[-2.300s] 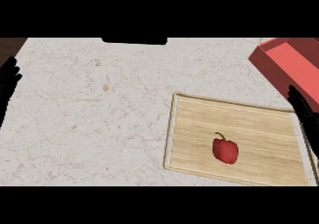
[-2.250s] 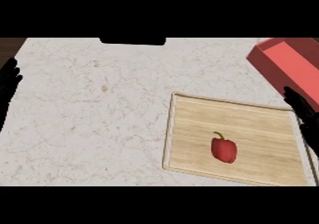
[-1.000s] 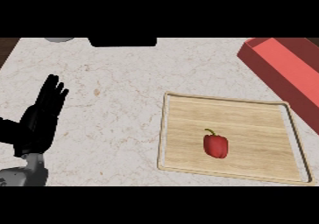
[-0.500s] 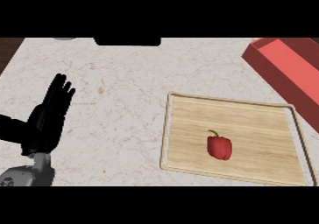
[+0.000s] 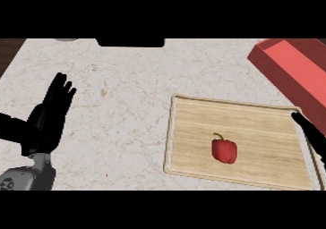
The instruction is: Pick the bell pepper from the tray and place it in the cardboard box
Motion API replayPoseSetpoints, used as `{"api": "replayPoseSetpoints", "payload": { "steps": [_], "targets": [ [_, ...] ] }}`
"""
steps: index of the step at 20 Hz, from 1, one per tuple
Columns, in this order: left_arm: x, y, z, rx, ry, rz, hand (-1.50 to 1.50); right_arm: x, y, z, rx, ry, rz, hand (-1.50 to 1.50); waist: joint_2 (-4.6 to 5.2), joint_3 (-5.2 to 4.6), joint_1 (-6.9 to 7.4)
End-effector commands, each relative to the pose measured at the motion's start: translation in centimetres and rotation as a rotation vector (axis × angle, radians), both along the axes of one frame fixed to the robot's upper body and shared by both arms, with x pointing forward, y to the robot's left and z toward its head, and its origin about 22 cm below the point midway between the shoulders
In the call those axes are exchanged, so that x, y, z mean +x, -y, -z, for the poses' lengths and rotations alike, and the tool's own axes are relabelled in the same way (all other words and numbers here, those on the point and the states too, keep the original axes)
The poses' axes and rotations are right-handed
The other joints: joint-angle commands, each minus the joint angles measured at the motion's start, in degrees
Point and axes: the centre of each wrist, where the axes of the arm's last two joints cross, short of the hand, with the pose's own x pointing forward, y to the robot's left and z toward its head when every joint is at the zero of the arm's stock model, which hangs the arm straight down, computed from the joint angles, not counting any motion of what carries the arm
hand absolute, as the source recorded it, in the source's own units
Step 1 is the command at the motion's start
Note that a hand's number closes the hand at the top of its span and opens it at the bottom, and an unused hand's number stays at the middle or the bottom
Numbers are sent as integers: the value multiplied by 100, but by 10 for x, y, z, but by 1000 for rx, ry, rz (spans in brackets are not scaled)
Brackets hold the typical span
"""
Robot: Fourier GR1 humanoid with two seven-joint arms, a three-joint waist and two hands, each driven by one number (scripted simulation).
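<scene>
A red bell pepper (image 5: 224, 150) with a green stem lies on its side near the middle of a wooden tray (image 5: 192, 134) at the counter's lower right. A red open box (image 5: 299, 71) runs along the upper right edge. My left hand (image 5: 45, 120) rests open at the left, fingers straight and pointing up, well apart from the tray. Only straight dark fingers of my right hand (image 5: 314, 136) show at the right edge, over the tray's right rim, about a hand's width from the pepper.
The pale marble counter (image 5: 126, 89) spreads between my left hand and the tray. A black object (image 5: 130, 42) sits at the far edge, with a small grey item (image 5: 66, 39) beside it. Dark wood (image 5: 3, 51) borders the counter's upper left.
My left hand has stayed open at the left. My right hand's fingers have come into view at the right edge over the tray's rim. The pepper has not moved.
</scene>
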Motion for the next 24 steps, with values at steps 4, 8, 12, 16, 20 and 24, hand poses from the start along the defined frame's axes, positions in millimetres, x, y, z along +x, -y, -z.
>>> {"api": "replayPoseSetpoints", "payload": {
  "steps": [4, 8, 12, 16, 20, 24],
  "targets": [
    [3, -8, -2, 7, -2, -12, 0, -6, -42, 14, 4, -21, 31, -150, -9, 6, -58],
    [-7, 7, 2, 2, 1, -6, 0, 5, -46, 36, -26, -31, 51, -150, -8, 9, -60],
    [-7, 18, 3, -6, -7, -3, 0, 28, -56, 21, -33, 10, 76, -150, -3, 7, -35],
    [-7, 3, -1, -26, -21, -6, 0, 21, -51, 53, -17, -21, 86, -150, -7, 11, -67],
    [-16, 7, -2, -5, -12, -12, 0, 15, -54, 44, 1, -32, 69, -150, -12, 11, -63],
    [5, -7, -4, 5, 0, -18, 0, 20, -59, 68, -18, -32, 71, -150, -7, 11, -76]
  ]
}}
